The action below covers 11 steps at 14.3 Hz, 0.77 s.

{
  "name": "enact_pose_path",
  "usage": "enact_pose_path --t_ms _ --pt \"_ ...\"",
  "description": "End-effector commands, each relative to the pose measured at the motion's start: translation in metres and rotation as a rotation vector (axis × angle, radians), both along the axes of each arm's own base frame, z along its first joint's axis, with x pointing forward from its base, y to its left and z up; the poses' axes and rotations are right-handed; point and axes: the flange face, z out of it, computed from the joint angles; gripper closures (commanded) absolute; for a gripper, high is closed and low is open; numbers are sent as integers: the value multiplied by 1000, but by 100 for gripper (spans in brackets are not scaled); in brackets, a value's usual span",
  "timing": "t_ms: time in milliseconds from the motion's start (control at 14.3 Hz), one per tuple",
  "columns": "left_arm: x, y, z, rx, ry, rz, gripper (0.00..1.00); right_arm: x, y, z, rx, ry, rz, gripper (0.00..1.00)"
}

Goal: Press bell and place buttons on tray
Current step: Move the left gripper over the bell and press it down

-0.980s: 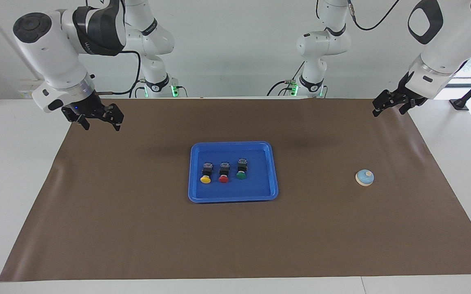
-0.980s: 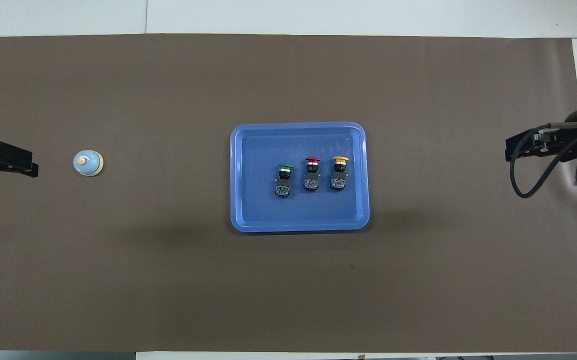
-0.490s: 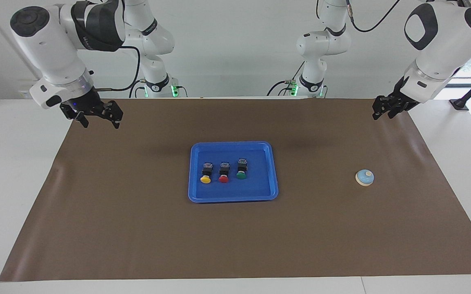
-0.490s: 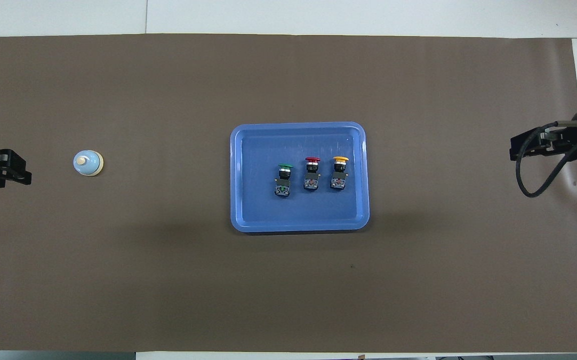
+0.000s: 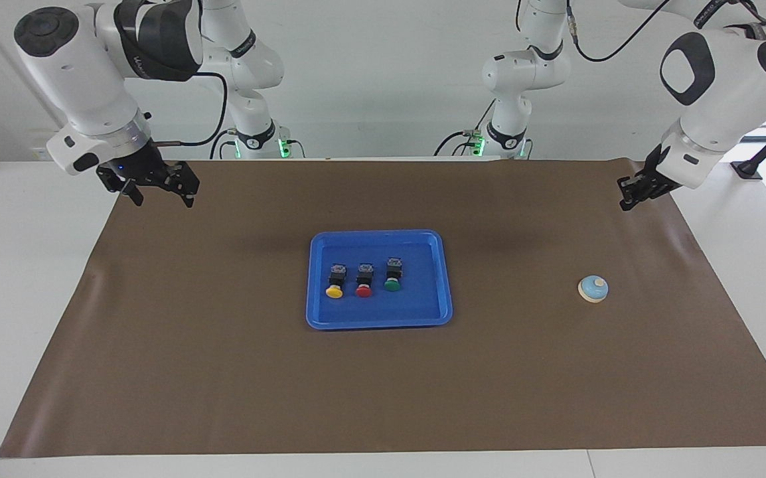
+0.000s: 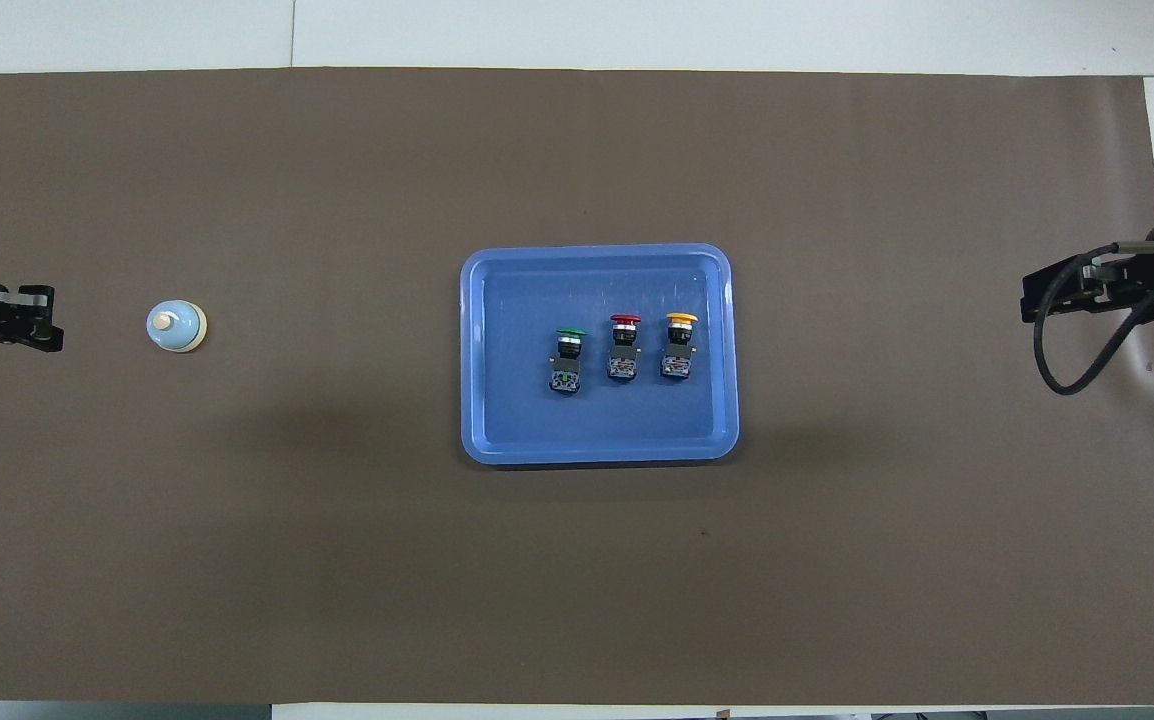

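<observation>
Your three small push buttons with black boxy bodies, capped yellow [image 5: 334, 291], red [image 5: 364, 291] and green [image 5: 392, 285], already lie side by side in a row inside the flat bright blue plastic tray [image 5: 379, 321] with its raised rim, at the centre of both frames. That half of the task looks finished.

What remains, by my reading, is the small round dome bell [image 5: 593, 289], light blue on top with a cream knob and cream base. It sits alone on the brown mat [image 5: 224, 385] at mid-right of the facing frame, upright and untouched.

Your left gripper [image 5: 630, 196] hangs at upper right over the mat's edge, fingertips pressed together, pinching nothing. Your right gripper [image 5: 160, 191] waits at upper left, fingers spread and empty.
</observation>
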Motion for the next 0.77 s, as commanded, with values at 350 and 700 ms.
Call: enact_pose_path --t_ms 350,700 --pt "20 34 -69 19 -45 9 100 -5 -3 5 -5 5 8 0" --pt "33 33 -111 19 -59 5 100 -5 -3 5 -5 5 8 0"
